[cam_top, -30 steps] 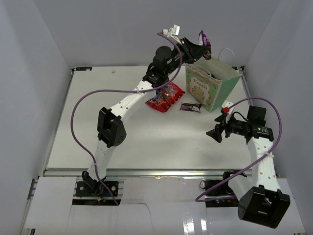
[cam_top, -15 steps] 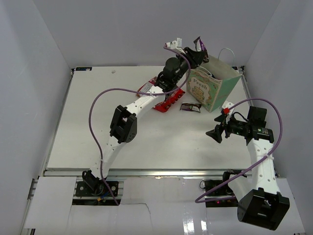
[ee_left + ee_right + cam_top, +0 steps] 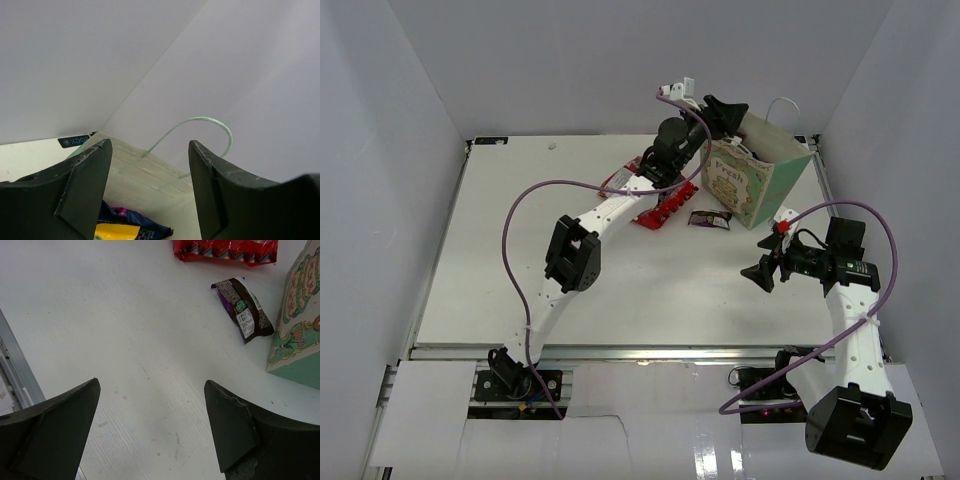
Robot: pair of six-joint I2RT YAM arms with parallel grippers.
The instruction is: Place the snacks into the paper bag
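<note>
With its arm stretched far out, the left gripper [image 3: 725, 112] hangs spread and empty over the mouth of the paper bag [image 3: 752, 188]. The right gripper [image 3: 758, 272], elbow bent, hovers spread wide on the bag's near side.

A white table [image 3: 470, 250] sits between pale grey walls [image 3: 380, 150], a metal rail [image 3: 620, 352] along its near edge.

Paper bag [image 3: 752, 185] at the table's [image 3: 520, 260] far right, small wrapper [image 3: 710, 219] just left of its base, candy bag [image 3: 668, 208] further left, glossy bag [image 3: 135, 220] and apparently a packet [image 3: 117, 232] inside
</note>
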